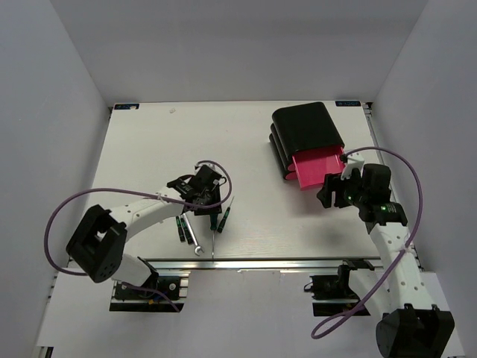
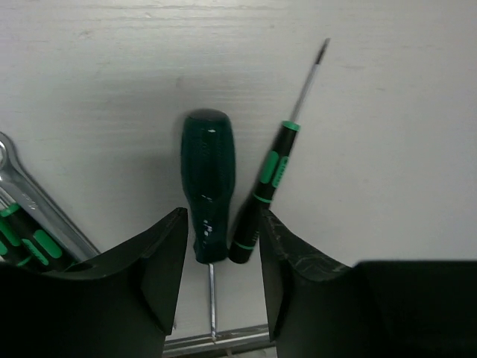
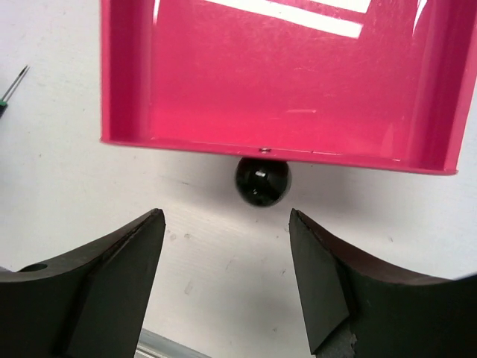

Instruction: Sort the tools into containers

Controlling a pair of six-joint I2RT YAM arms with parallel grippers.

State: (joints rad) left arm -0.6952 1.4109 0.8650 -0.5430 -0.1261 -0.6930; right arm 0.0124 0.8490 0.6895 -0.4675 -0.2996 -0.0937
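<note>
L gripper point(image 2: 222, 220) released, straddling 2 screwdrivers point(image 2: 208, 179), left of drawer stack point(image 1: 307, 130). R gripper point(image 3: 225, 218) released, at stack's pulled-out drawer point(image 3: 276, 82) knob point(image 3: 261, 180).

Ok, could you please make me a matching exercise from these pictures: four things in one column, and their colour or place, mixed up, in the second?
1. drawer
2. knob
3. thick screwdriver
4. wrench

A. silver metal
B. pink, pulled out
C. dark green handle, between the fingers of the left gripper
D. black, round, before the open right gripper

Pairs: 1-B, 2-D, 3-C, 4-A
</note>
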